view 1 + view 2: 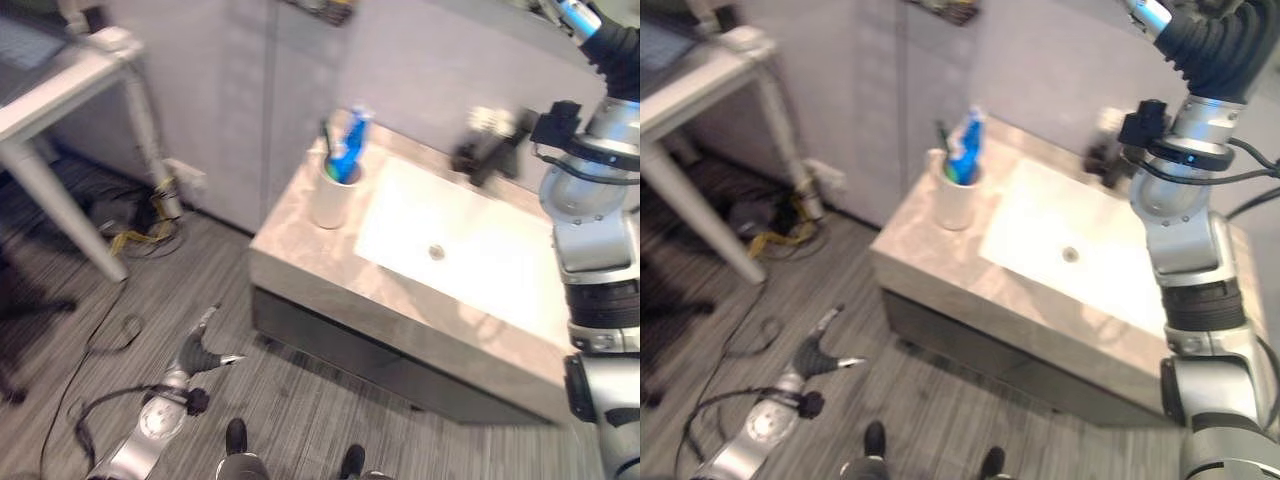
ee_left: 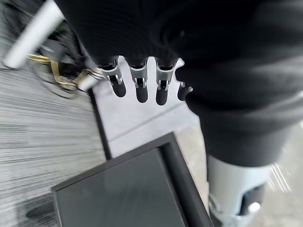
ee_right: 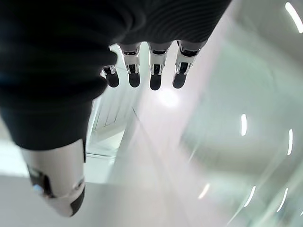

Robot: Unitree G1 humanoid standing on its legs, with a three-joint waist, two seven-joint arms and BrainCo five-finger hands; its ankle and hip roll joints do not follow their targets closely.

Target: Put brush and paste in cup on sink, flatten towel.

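Brush [image 1: 327, 140] and paste [image 1: 352, 142] stand in the cup [image 1: 332, 196] on the sink [image 1: 330, 285] counter's left end. Left hand [image 1: 205, 347] hangs low over the floor, fingers straight, empty. Right hand [image 3: 142, 71] is raised, fingers straight and holding nothing.

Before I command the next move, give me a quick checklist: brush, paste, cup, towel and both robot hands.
1. Cup upright on the sink counter, beside the basin: ok.
2. Brush in cup: ok.
3. Paste in cup: ok.
4. Towel found and flat: cannot tell.
5. Left robot hand empty, low over the floor: ok.
6. Right robot hand empty, fingers straight: ok.
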